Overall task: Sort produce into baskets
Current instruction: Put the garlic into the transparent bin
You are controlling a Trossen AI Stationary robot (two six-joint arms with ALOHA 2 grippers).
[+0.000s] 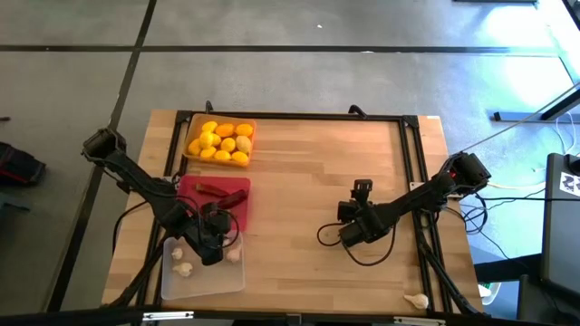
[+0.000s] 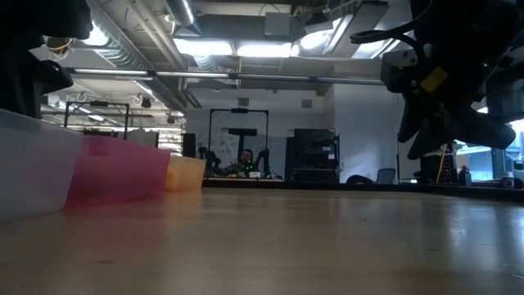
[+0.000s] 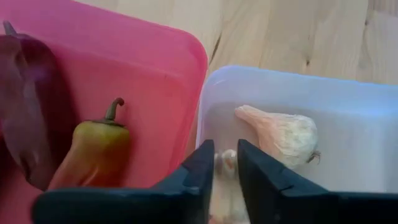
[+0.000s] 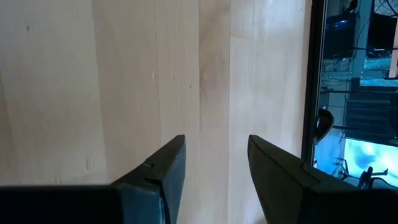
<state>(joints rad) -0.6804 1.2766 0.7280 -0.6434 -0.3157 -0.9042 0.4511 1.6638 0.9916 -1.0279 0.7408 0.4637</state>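
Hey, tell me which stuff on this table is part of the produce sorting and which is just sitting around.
Part of the job:
- orange basket of lemons
- red basket with peppers
- clear basket with garlic
- stray garlic bulb at the table's near right corner
- left gripper over the clear basket

Just lying about:
- nothing
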